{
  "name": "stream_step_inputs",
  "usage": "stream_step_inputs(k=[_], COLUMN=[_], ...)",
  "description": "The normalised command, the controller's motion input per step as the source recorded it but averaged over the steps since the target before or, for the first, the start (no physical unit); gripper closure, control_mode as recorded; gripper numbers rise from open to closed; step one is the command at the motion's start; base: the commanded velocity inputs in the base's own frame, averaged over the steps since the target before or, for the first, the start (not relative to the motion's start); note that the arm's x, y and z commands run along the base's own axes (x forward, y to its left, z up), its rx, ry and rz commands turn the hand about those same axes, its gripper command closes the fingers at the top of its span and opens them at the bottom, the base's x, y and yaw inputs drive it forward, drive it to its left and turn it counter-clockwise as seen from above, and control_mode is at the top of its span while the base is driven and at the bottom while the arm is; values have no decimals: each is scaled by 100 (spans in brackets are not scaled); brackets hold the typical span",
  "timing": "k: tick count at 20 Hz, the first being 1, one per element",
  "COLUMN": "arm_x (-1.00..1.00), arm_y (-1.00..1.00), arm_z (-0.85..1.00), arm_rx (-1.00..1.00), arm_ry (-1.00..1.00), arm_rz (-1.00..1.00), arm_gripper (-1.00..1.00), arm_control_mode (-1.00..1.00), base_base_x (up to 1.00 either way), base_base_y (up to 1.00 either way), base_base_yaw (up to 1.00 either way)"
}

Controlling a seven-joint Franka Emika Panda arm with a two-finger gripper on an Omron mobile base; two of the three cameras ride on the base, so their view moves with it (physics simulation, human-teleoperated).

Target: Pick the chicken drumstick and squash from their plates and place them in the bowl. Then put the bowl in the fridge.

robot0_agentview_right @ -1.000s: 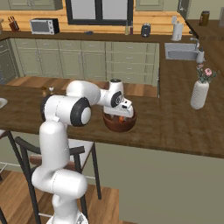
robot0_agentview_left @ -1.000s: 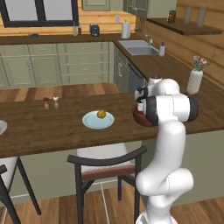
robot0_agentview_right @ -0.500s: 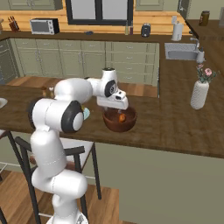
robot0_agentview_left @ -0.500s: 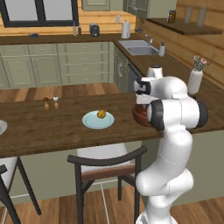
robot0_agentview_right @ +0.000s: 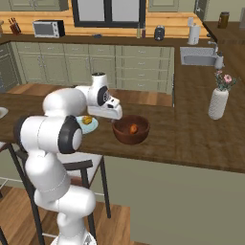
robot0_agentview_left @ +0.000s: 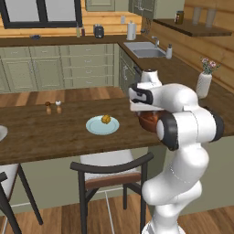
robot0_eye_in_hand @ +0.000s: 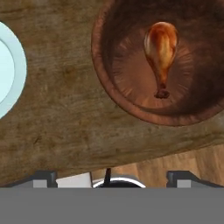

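One of the two foods is already home: the chicken drumstick (robot0_eye_in_hand: 161, 48) lies loose inside the wooden bowl (robot0_eye_in_hand: 109, 94), upper right of the hand view, its thick end toward the top of the frame and its bone end pointing down. The claw (robot0_eye_in_hand: 111, 174) stands wide open and empty, its dark tips spread at the bottom of that view over bare tabletop (robot0_eye_in_hand: 57, 118), between the bowl and the pale blue plate (robot0_eye_in_hand: 11, 70) whose rim cuts in at the left edge. The squash (robot0_agentview_left: 106, 119) sits on that plate, left of the bowl in the left base view, centre of the frame; so the next pick lies away from the bowl, toward the left edge of the hand view. Against the pictures a second back, the hand has lifted off the bowl and slid toward the plate side, and the jaws have widened slightly. The fridge step, I judge, is some way off.
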Motion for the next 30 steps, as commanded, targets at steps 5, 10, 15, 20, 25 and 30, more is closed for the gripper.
stream_step_inputs(k=[5,10,15,20,25,30], arm_x=[15,55,58,59,50,50], arm_y=[100,100,95,29,18,23], arm_z=[17,4,0,0,-22,-58], arm_rx=[0,0,0,1,1,0], arm_ry=[0,0,0,0,0,0], arm_rz=[0,0,0,-3,-3,-3], arm_gripper=[-100,-100,-100,-100,-100,-100], arm_control_mode=[-100,-100,-100,-100,-100,-100], base_base_x=[0,0,0,0,0,0], base_base_y=[0,0,0,0,0,0], base_base_yaw=[0,0,0,0,0,0])
